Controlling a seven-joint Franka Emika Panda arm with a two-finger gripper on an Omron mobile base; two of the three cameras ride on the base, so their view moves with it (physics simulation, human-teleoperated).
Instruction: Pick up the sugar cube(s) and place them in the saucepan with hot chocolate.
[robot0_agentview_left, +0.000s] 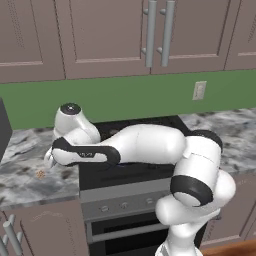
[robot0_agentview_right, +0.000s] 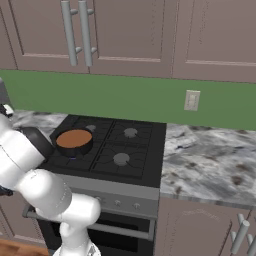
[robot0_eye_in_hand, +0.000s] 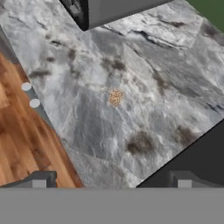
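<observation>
the sugar cube (robot0_eye_in_hand: 115, 97) lies alone on the grey marbled tabletop (robot0_eye_in_hand: 144, 57), to the left of the stove (robot0_agentview_right: 112, 145), a tiny orange-tan speck near the front edge of the tabletop. in the left base view it is the small spot (robot0_agentview_left: 40, 174) just below and a little left of the hand. it lies free, touching nothing else, so an approach from straight above seems to be possible.

the saucepan (robot0_agentview_right: 74, 141) stands on the near left burner of the stove, and its flat orange-brown liquid is open to the top. it is well apart from the cube, so in my judgement the carrying move will go to the right, over the edge of the stove.

the arm reaches far to the left across the front of the stove, the forearm almost level and the wrist bent down over the tabletop. the end effector (robot0_eye_in_hand: 111, 183) hangs above the cube and not yet at it; its two finger tips stand wide apart with nothing between them. the cube is near the middle of the hand view, so the hand seems lined up for going down. because the cube is so small, the closing must be well centred or the cube may slip away.
</observation>
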